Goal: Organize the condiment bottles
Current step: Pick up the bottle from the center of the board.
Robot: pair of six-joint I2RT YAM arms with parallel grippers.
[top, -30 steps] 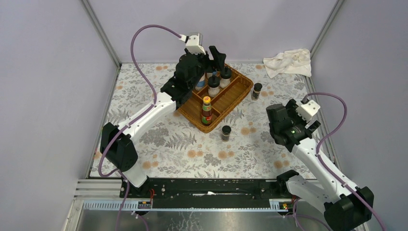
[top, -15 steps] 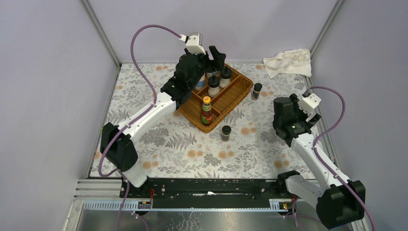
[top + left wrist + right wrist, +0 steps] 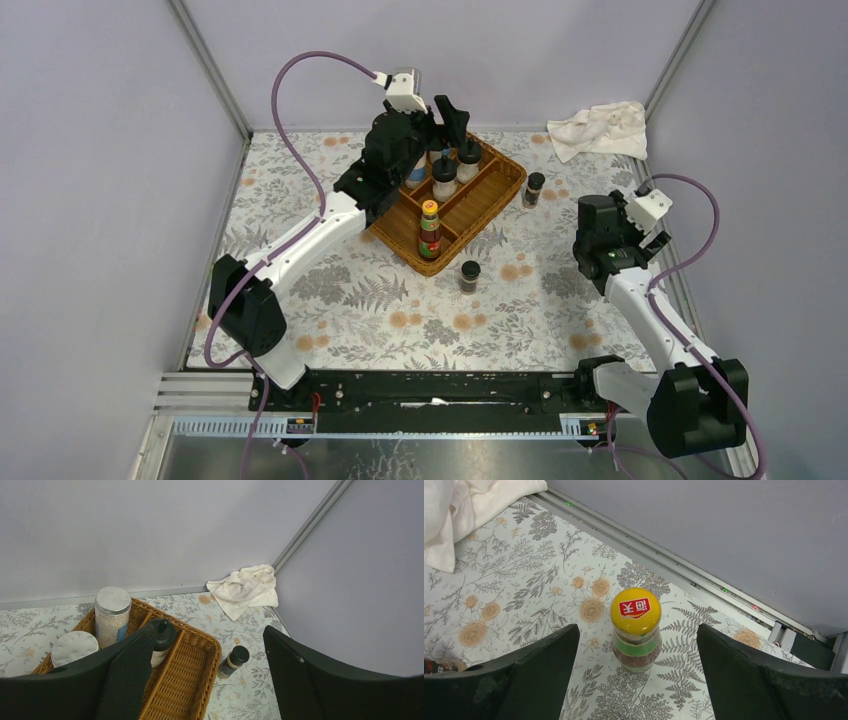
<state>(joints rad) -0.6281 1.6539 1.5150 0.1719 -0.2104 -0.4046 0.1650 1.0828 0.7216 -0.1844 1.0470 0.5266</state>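
Right wrist view shows the right hand (image 3: 636,630), spread apart, facing the upright yellow-capped sauce bottle (image 3: 635,609) on the table (image 3: 524,580); an off-centre close could knock it over.

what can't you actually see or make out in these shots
- Yellow-capped bottle: top view, hidden under the right arm.
- Black-capped bottle in the tray: left wrist view, body behind the left gripper's finger.
- Dark object: right wrist view, cut by the left edge; unidentifiable.
- Sauce bottle label: top view, too small to read.
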